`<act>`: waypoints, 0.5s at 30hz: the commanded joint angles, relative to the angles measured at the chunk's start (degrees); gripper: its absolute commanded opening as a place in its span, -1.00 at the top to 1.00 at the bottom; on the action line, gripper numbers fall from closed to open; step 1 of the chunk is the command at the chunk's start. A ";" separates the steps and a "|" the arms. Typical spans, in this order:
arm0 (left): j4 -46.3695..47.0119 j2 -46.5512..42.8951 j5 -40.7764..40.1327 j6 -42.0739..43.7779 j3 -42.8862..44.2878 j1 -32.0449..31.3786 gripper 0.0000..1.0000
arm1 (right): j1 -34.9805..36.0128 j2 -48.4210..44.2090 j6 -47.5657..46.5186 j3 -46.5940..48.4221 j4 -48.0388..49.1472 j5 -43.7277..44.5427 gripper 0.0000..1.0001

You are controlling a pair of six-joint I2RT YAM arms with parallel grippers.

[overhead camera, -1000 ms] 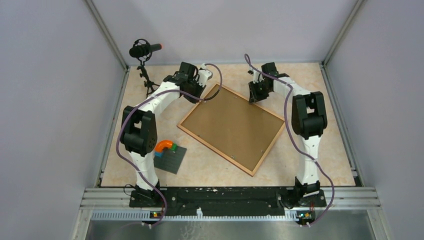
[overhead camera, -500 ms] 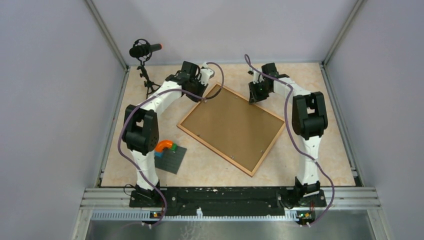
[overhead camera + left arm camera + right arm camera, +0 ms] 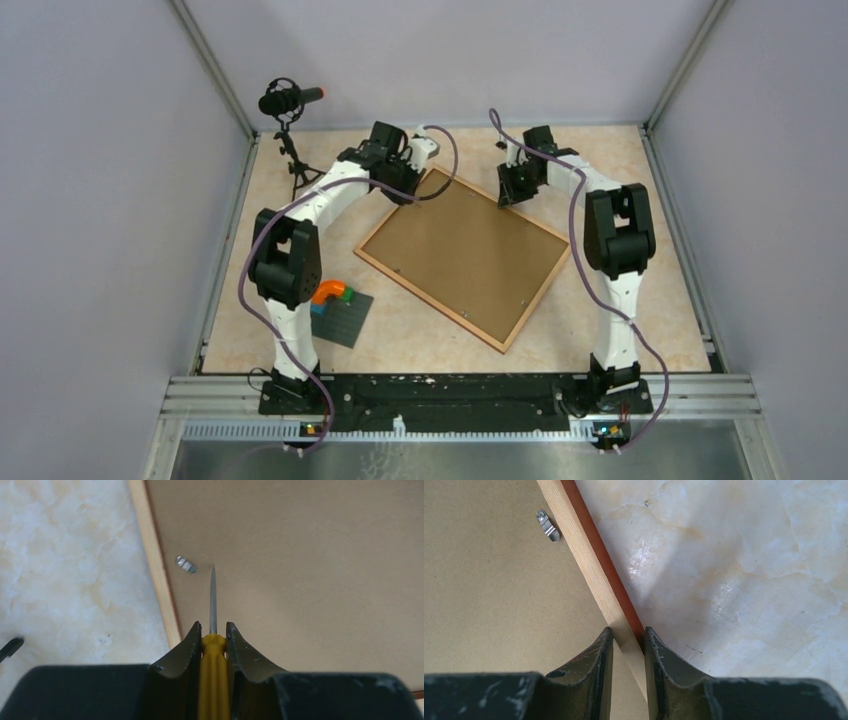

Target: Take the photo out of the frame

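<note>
The frame (image 3: 462,257) lies back-up, centre of the top view; the photo is hidden beneath. My left gripper (image 3: 213,626) is clamped on a screwdriver (image 3: 213,597); my right gripper (image 3: 628,631) pinches the frame's edge. I would ease the tip against the clip (image 3: 186,565), upper left, swinging it aside gently.

The left arm (image 3: 318,200) reaches toward one o'clock and the right arm (image 3: 600,195) toward eleven, wrists pitched down. The left gripper (image 3: 213,630) has its fingers pinched on a screwdriver (image 3: 214,672). The right gripper (image 3: 628,634) clamps the frame (image 3: 584,550) at its border.
</note>
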 commanded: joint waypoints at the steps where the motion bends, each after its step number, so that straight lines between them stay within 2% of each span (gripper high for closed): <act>1: 0.50 -1.20 6.47 1.92 3.22 -2.31 1.00 | 1.07 0.87 2.54 -2.35 -6.40 -0.15 1.00; 6: -5.77 -5.37 7.61 3.33 5.08 -1.82 1.00 | 1.07 0.47 2.26 -2.16 -6.82 0.24 1.00; 15: -25.73 -18.06 7.69 22.91 -4.72 -1.55 1.00 | 1.08 -0.79 1.62 -2.34 -7.40 0.35 1.00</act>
